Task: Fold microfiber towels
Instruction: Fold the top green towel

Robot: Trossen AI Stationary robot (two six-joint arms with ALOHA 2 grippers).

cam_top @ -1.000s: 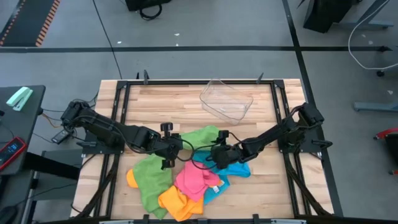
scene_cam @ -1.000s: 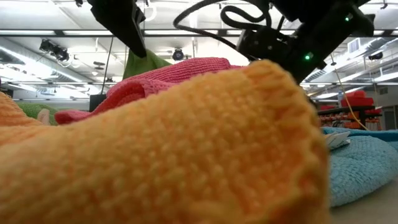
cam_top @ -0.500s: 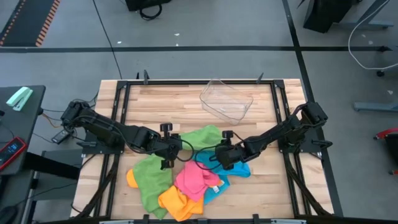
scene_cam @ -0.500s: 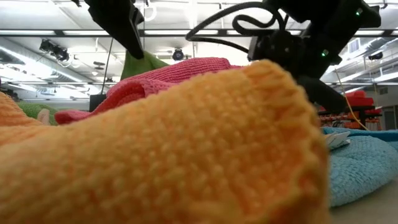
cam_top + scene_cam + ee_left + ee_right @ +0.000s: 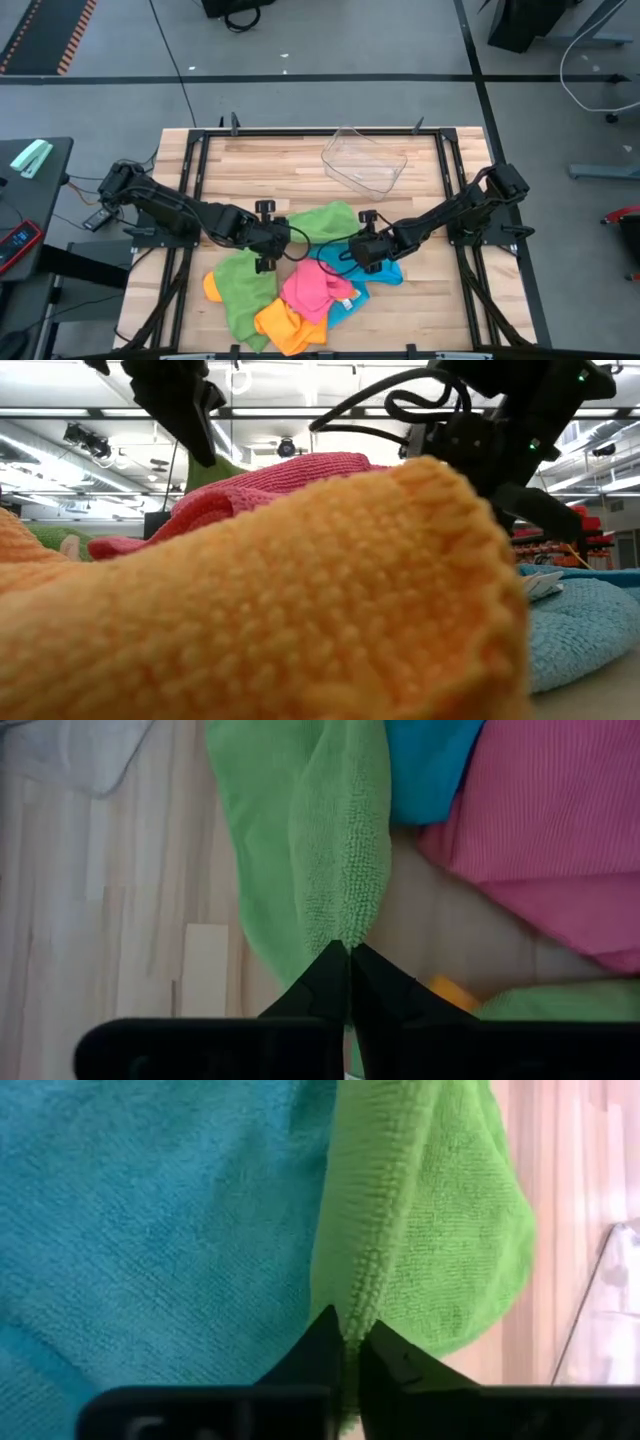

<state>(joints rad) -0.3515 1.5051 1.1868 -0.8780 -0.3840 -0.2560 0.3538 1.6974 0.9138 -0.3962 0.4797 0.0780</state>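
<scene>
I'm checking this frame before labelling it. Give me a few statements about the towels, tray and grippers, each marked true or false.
1. Both grippers pinch the same green towel. True: the left gripper and the right gripper are each shut on one of its edges.
2. The clear plastic tray holds a folded towel. False: nothing lies in it.
3. The pink towel lies in the pile between an orange towel and a blue towel. True.
4. The towels are stacked neatly. False: they lie crumpled and overlapping.
5. The tray stands on the pile. False: it stands apart, on the table's bare wood.
</scene>
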